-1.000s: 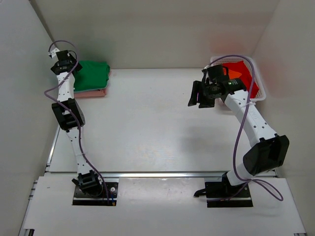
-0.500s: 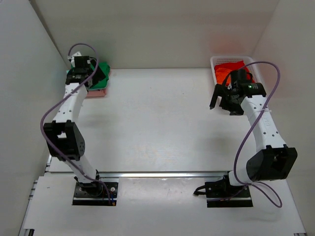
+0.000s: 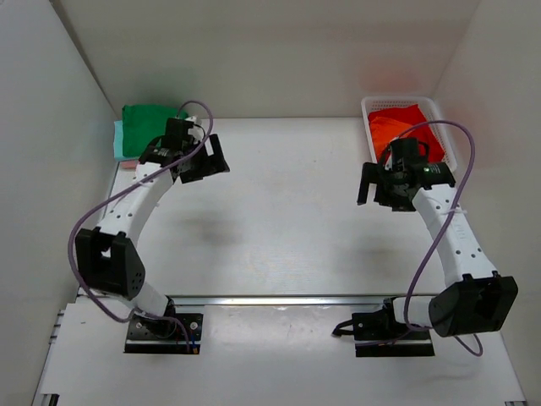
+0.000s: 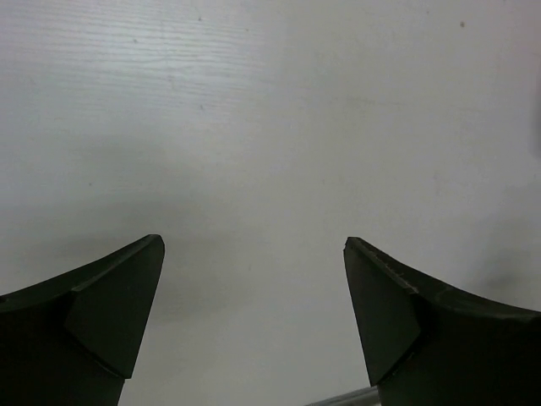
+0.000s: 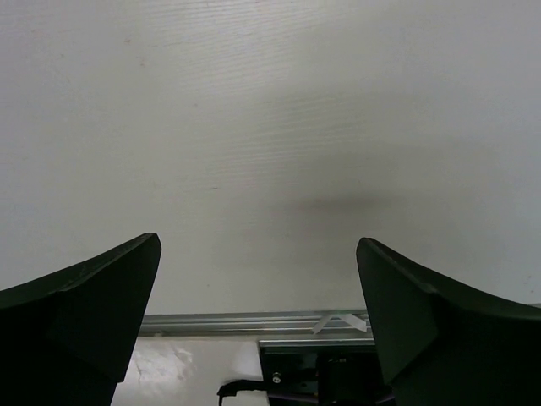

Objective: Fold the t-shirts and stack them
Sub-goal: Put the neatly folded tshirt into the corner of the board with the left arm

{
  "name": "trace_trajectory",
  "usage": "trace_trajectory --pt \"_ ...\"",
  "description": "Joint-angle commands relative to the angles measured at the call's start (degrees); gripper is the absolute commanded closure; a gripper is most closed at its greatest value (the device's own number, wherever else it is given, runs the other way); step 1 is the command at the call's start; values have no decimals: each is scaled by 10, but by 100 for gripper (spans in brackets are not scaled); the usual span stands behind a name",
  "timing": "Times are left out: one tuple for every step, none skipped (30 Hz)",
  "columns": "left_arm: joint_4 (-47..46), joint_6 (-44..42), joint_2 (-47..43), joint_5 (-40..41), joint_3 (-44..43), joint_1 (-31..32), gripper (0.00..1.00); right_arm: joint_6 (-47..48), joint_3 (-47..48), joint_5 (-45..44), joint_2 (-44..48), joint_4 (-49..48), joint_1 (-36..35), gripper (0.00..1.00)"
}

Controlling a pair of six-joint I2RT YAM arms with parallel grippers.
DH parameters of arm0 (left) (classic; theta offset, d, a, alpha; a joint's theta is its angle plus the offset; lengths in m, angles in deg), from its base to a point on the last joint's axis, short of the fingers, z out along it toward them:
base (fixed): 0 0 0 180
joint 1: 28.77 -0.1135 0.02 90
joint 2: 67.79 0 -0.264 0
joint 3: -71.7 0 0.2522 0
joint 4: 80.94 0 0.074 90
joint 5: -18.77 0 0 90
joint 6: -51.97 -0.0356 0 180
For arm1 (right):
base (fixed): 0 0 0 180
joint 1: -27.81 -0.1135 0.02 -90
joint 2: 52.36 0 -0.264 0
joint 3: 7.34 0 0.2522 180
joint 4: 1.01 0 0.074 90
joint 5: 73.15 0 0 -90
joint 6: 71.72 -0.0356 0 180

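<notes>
well apart, t-shirts (image 3: 145, 117) and both jaws

The left gripper (image 3: 207, 167) has swung off the green t-shirt (image 3: 144, 118) toward the table's (image 3: 279, 228) middle; the right gripper (image 3: 378, 193) has slid slightly toward its near edge.

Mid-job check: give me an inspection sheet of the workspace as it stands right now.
Surface: white table, bare in the middle.
Job's things: folded green shirt on a teal shirt, far left corner; red shirt heaped in the white basket, far right.
Clutter: nothing seen.
Grippers: left gripper open, empty, above the table; right gripper open, empty, above the table.
Cables: purple cable looped along each arm.
Surroundings: white walls on three sides.
</notes>
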Motion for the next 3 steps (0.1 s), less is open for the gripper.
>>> trace_trajectory --pt "32 -22 -75 -25 33 -13 1 7 -6 2 22 -26 -15 1" --pt "33 -18 -81 -31 45 -21 1 4 -4 2 19 -21 -13 1" --pt "34 -17 -91 -34 49 -27 1 7 1 1 25 -22 -15 1"
